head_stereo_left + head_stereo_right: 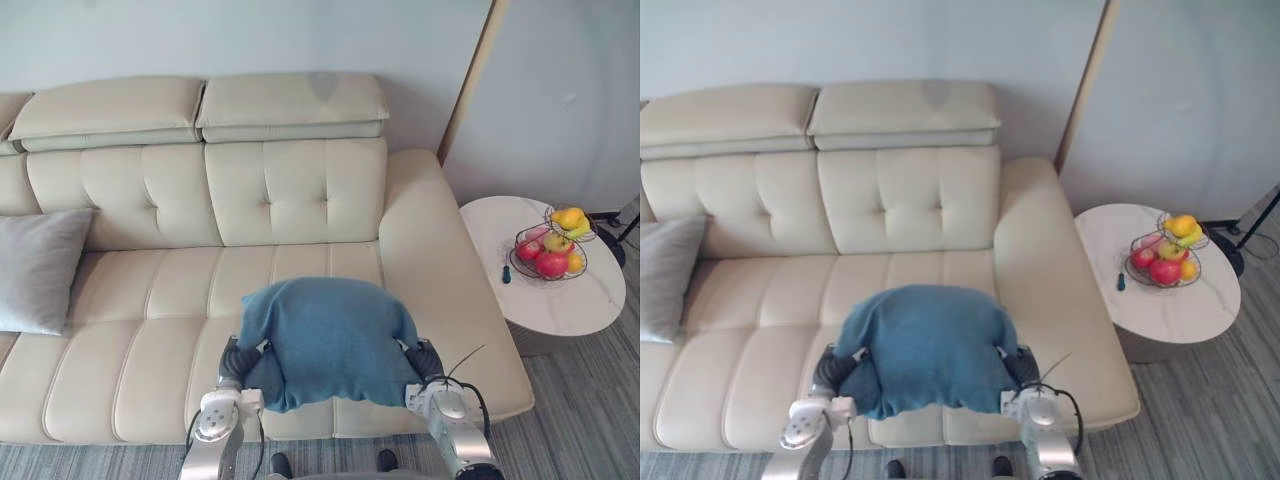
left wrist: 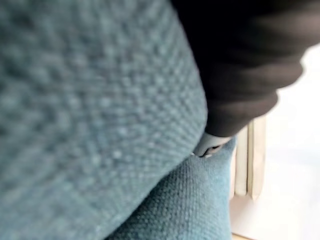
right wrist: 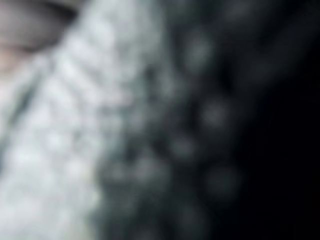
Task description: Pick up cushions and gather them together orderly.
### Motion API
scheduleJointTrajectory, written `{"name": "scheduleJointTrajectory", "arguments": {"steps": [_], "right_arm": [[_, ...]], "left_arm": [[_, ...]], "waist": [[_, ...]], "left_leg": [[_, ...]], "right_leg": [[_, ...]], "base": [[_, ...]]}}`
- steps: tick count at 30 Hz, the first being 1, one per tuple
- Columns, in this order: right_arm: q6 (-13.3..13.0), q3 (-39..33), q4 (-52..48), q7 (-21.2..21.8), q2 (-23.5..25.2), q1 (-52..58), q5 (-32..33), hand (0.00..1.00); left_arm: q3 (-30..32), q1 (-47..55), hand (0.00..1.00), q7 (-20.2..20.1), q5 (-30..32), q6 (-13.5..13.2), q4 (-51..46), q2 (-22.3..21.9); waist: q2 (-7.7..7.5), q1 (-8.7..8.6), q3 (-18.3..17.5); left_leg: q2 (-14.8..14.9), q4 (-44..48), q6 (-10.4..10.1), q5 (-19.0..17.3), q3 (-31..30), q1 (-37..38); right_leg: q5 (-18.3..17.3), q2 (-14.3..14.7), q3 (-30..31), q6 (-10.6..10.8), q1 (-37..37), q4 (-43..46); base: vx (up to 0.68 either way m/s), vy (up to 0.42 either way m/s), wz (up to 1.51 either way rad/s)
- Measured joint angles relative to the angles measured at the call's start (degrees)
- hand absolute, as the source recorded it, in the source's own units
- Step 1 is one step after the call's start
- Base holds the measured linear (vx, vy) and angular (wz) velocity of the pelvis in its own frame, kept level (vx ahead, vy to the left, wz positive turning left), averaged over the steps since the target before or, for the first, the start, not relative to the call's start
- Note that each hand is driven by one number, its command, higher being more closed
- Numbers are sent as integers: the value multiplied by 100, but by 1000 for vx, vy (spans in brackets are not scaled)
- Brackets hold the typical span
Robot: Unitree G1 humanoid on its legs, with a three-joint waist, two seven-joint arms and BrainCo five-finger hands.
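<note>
You held the blue cushion (image 1: 330,340) between left hand (image 1: 238,362) and right hand (image 1: 425,358), likely steadying its bulk. Clasped or flat, I cannot tell.

Blue cushion pressed close against the left hand

The blue cushion (image 2: 90,115), a coarse knitted weave, lies right up against the camera, one fold bulging over a second stretch of the same cloth. The left hand (image 2: 235,75) shows as its dark cover touching the fabric, with a small silver part at the cover's edge. Past both lies the cream sofa (image 2: 295,150), marked by narrow parallel seams.
</note>
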Motion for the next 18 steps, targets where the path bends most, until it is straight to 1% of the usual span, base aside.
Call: {"name": "scheduleJointTrajectory", "arguments": {"steps": [2, 4, 5, 6, 8, 10, 11, 12, 14, 15, 16, 17, 18], "right_arm": [[1, 141, 0, -109, -67, -199, -62, 100], [1, 242, 0, -236, -85, -482, -85, 100], [9, 275, 0, -326, -85, -836, -86, 100], [23, 304, 0, -421, -82, -1140, -86, 100], [30, 385, -3, -687, -69, -1739, -86, 100], [62, 372, -15, -906, -17, -2344, -85, 100], [100, 352, -47, -1093, 41, -2756, -85, 100], [113, 295, -169, -1222, 55, -3082, -85, 100], [113, 49, -342, -1416, 60, -3750, -90, 100], [112, -98, -389, -1512, 85, -4138, -134, 100], [111, -255, -390, -1626, 117, -4577, -211, 100], [109, -334, -389, -1676, 132, -4752, -230, 100], [108, -510, -389, -1754, 172, -5061, -260, 100]], "left_arm": [[24, -138, 100, 80, 39, 0, 0, 1], [98, -484, 100, 203, 92, 0, 1, 15], [159, -903, 100, 306, 118, -1, 0, 48], [260, -1229, 100, 352, 152, -1, 0, 62], [417, -1878, 100, 621, 208, -1, -3, 119], [666, -2504, 100, 798, 212, -1, -33, 140], [794, -2953, 100, 982, 215, -4, -36, 182], [860, -3385, 100, 1113, 216, -10, -37, 235], [1068, -4186, 100, 1268, 246, -51, -41, 282], [1202, -4567, 100, 1344, 312, -83, -42, 320], [1322, -4953, 100, 1451, 332, -99, -40, 321], [1363, -5100, 100, 1469, 332, -104, -41, 322], [1460, -5384, 100, 1514, 342, -116, -39, 329]], "waist": [[17, 7, 31], [17, 56, 79], [13, 91, 308], [8, 96, 451], [-9, 131, 576], [-9, 166, 785], [-18, 192, 879], [-18, 241, 932], [-9, 308, 1259], [-8, 315, 1433], [-3, 318, 1523], [11, 317, 1562], [24, 318, 1676]], "left_leg": [[-6, -4, 11, 10, 24, -103], [-3, -6, 29, 87, 23, -327], [24, -4, 53, 169, 18, -447], [34, -1, 65, 235, 14, -576], [69, 0, 89, 372, 5, -943], [75, 2, 79, 471, -5, -1125], [147, 8, 83, 528, -7, -1262], [178, 48, 79, 570, -25, -1451], [196, 116, 62, 636, -100, -1603], [221, 136, 53, 660, -134, -1651], [237, 199, 51, 673, -176, -1795], [236, 220, 54, 682, -205, -1843], [230, 223, 52, 712, -273, -1874]], "right_leg": [[125, -5, 44, 6, -69, -124], [251, -10, 57, 0, -272, -183], [339, -6, 58, 8, -382, -185], [407, 1, 56, -7, -509, -185], [564, 24, 60, -33, -866, -196], [628, 69, 42, -35, -1062, -167], [693, 92, 63, -64, -1206, -155], [738, 115, 52, -84, -1372, -151], [800, 161, 17, -122, -1475, -143], [822, 184, -3, -142, -1498, -143], [845, 200, -14, -151, -1595, -136], [852, 202, -21, -151, -1626, -136], [860, 211, -32, -150, -1647, -135]], "base": [[-104, -8, -15], [-130, -13, -4], [-146, -23, 0], [-161, -24, 0], [-155, -24, 0], [-117, -27, -2], [-106, -32, -6], [-117, -43, -1], [-93, -32, 7], [-94, -28, 9], [-67, -26, 8], [-40, -16, 8], [-31, -15, 10]]}}
